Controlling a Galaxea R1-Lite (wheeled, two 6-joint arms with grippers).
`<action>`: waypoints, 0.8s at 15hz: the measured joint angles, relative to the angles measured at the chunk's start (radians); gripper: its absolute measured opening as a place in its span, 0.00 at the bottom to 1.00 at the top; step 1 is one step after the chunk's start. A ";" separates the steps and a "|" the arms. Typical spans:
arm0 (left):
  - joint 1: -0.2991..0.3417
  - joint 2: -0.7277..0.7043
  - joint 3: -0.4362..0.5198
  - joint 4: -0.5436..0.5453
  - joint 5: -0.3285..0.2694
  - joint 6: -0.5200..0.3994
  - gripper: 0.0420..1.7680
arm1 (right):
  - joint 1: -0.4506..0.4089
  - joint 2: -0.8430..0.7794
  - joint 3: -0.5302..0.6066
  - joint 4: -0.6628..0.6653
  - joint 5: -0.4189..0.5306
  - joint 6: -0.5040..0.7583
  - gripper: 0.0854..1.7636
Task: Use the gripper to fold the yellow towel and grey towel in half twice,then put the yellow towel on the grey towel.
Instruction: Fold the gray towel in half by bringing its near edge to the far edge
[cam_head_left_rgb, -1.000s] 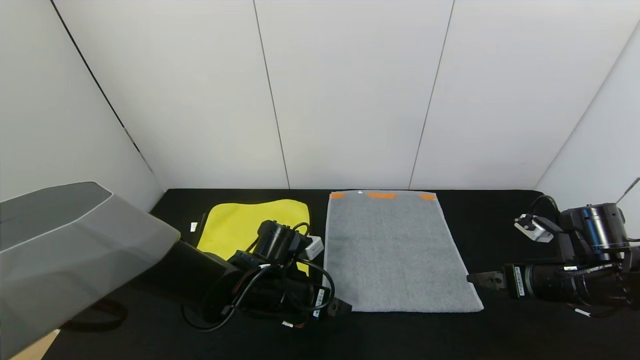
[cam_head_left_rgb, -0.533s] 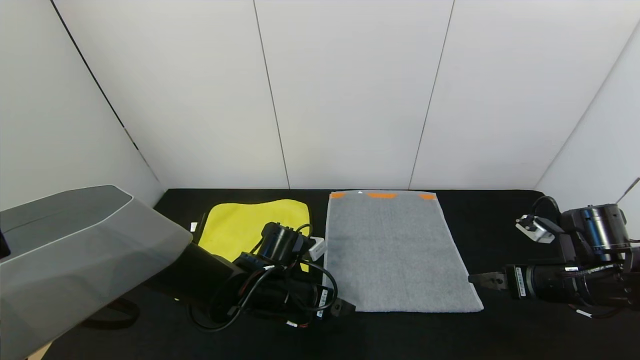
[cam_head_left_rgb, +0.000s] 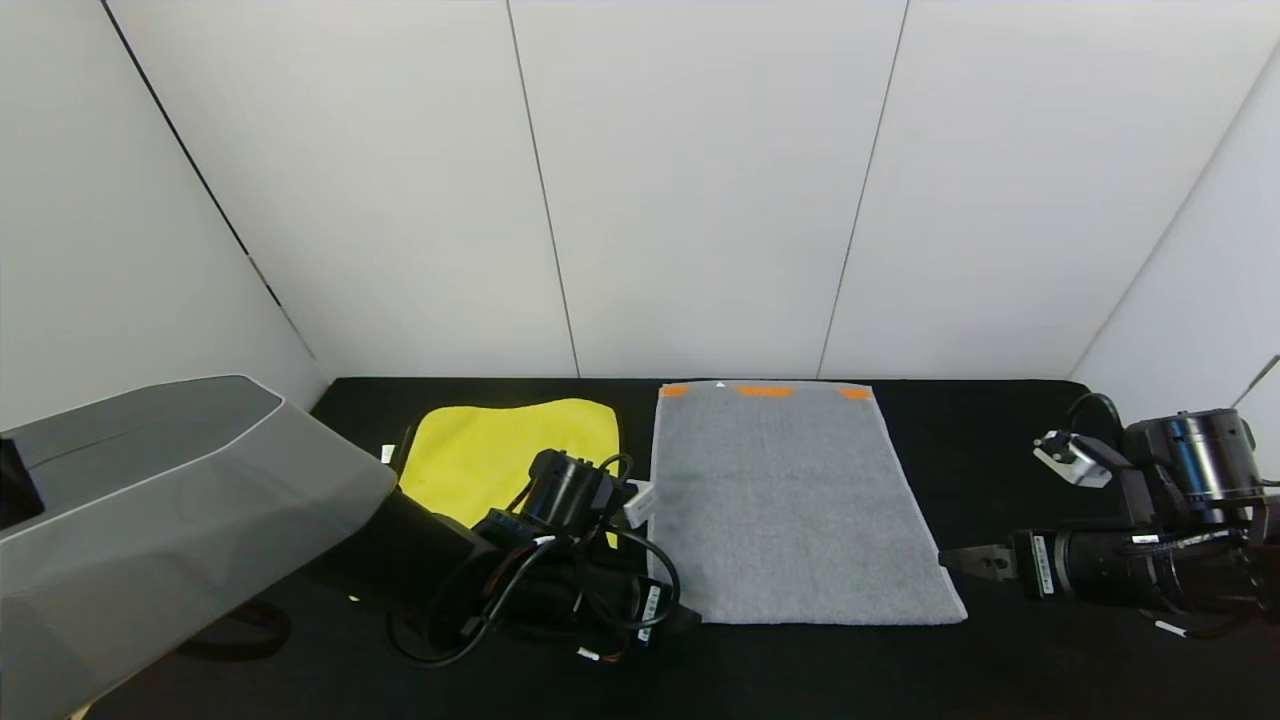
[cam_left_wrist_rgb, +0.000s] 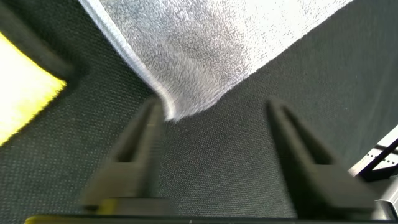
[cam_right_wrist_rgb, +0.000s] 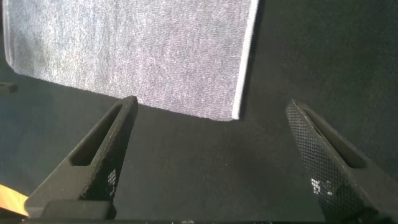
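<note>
Head view: the grey towel (cam_head_left_rgb: 795, 500) lies flat and unfolded on the black tabletop (cam_head_left_rgb: 1000, 440), its orange stripe marks at the far edge; the yellow towel (cam_head_left_rgb: 500, 450) lies just to its left, also spread out and partly hidden by the left arm. Neither towel shows a fold, so the task is judged to be at its first step, the first halving of the grey towel.

The left gripper (cam_left_wrist_rgb: 211, 149) sits low at the towel's near left corner. Its jaws stand apart, one finger (cam_left_wrist_rgb: 140, 146) touching the corner edge and the other on bare tabletop; the blurred wrist picture suggests, without settling, that no cloth is pinched yet. The right gripper (cam_right_wrist_rgb: 221, 152) hovers at the near right corner, jaws wide apart with the corner just ahead of the gap, and holds nothing.

The next move appears to call for both grippers to close on their near corners, lift them together and carry the near edge to the far edge. Terry cloth is limp, so uneven lifting would likely skew the fold.

Plain white wall panels (cam_head_left_rgb: 700, 190) close the table on the far side and both flanks.
</note>
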 joint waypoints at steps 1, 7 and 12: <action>-0.001 0.001 0.000 0.000 0.000 0.000 0.51 | -0.001 0.000 0.000 0.000 0.000 0.000 0.97; -0.004 0.003 0.001 -0.001 0.001 -0.001 0.04 | -0.005 0.002 0.001 0.001 0.000 0.000 0.97; 0.002 0.000 0.014 -0.049 0.007 -0.003 0.04 | 0.014 0.026 -0.002 -0.012 0.000 0.002 0.97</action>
